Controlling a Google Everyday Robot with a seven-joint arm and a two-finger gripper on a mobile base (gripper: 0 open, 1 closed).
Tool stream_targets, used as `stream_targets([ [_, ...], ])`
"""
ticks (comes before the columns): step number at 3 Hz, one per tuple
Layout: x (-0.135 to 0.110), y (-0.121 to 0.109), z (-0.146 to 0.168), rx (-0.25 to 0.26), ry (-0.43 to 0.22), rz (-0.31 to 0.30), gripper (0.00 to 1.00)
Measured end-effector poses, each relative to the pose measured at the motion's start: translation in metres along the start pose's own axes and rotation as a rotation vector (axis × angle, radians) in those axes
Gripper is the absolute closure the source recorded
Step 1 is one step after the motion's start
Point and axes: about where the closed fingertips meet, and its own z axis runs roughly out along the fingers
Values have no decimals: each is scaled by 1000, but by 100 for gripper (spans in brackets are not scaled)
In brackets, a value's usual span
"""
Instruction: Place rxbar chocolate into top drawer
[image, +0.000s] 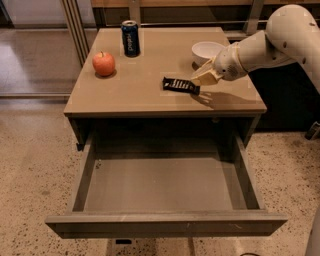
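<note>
The rxbar chocolate (180, 85), a flat black wrapper with white lettering, lies on the tabletop (150, 95) right of the middle. My gripper (201, 79) reaches in from the right and hangs just above the bar's right end. The top drawer (165, 185) is pulled fully open below the table's front edge, and its grey floor holds nothing.
A red apple (103, 63) sits at the table's left. A dark blue can (130, 38) stands at the back. A white bowl (208, 51) sits at the back right, just behind my gripper. My white arm (270, 45) spans the right side.
</note>
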Motion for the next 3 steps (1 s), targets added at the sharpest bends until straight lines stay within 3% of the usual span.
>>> stream_targets([
  [1,5,-10,16,-26,-2,13,19],
  [3,3,-25,55,-76,-7,20,16],
])
